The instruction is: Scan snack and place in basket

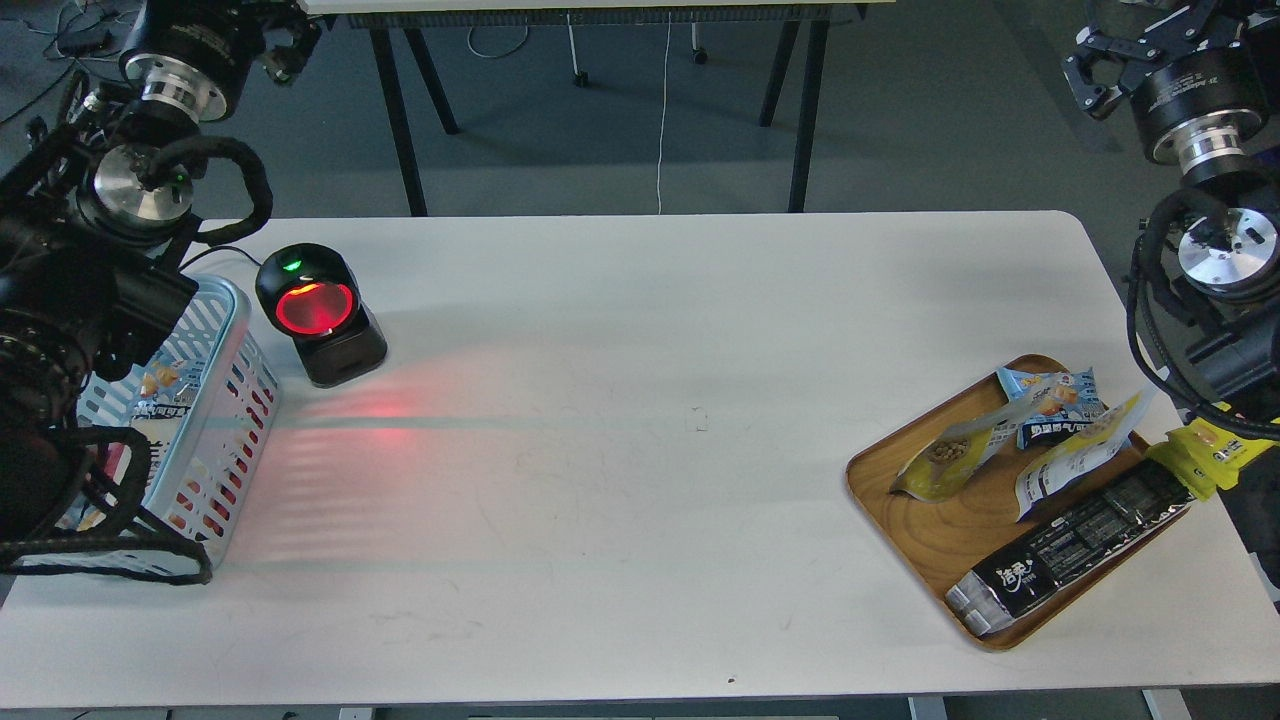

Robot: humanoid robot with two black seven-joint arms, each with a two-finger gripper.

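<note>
On the wooden tray (925, 520) at four o'clock, the snack (950, 455) lies ungrasped. Right gripper (1100, 65) is raised, fingers spread, empty; left gripper (285, 45) cannot be read. Picking is judged next.

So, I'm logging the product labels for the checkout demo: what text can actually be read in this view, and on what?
Long black packet on the wooden tray: large white Chinese characters at its near end, seemingly "洁柔", not certain; the fine print is too small.
Blue pouch, the snack, white-yellow pouch: print blurred, unreadable.
Packets inside the basket: unreadable.
Scanner: no text visible.
</note>
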